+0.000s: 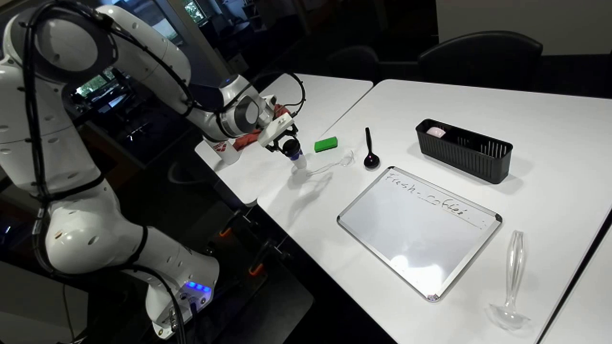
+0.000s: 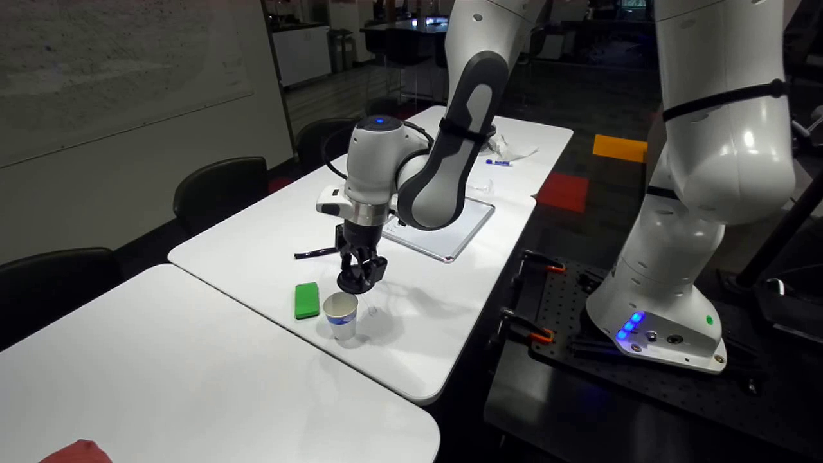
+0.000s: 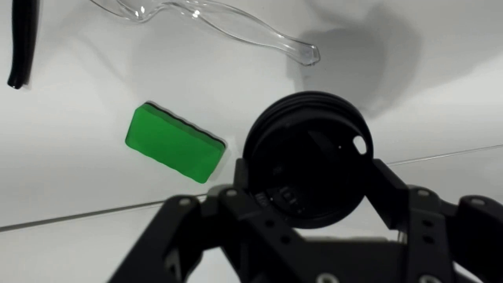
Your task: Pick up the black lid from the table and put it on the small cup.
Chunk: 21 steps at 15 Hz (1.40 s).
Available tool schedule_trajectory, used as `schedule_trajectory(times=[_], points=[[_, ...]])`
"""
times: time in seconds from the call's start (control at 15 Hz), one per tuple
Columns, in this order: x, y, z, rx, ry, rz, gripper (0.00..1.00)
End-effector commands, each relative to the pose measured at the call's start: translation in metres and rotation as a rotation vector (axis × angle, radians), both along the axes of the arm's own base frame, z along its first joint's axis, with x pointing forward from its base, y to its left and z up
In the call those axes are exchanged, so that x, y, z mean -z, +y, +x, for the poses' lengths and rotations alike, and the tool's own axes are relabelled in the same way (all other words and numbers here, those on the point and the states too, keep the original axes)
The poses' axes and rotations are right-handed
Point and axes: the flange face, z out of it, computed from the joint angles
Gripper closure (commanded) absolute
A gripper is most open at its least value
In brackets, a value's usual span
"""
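Gripper (image 3: 309, 175) holds the lid (image 3: 310, 161) (jaws spread to its width, 1 each side). The cup (image 2: 341, 317) stands upright nearby on the table (image 2: 257, 251).

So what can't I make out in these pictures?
Lid: markings too dark to read, wrist view.
Cup: rim hidden by the lid, in an exterior view.
Black spoon: bowl cut off by top edge, wrist view.
Red thing: cut off by bottom edge, in an exterior view.

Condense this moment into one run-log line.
tool: gripping black lid by opposite sides | black lid: raised above table | small cup: upright, uncovered | placement: not yet done
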Motion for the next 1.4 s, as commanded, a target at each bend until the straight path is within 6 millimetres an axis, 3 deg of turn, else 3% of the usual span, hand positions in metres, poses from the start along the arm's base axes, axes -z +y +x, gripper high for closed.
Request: schedule_trajectory(times=[0.0, 0.53, 1.33], points=[[-0.016, 0.010, 0.007, -0.011, 0.020, -0.017, 0.27], [-0.013, 0.021, 0.026, -0.017, 0.064, -0.049, 0.25], [0.016, 0.040, 0.025, -0.097, 0.107, -0.062, 0.25]])
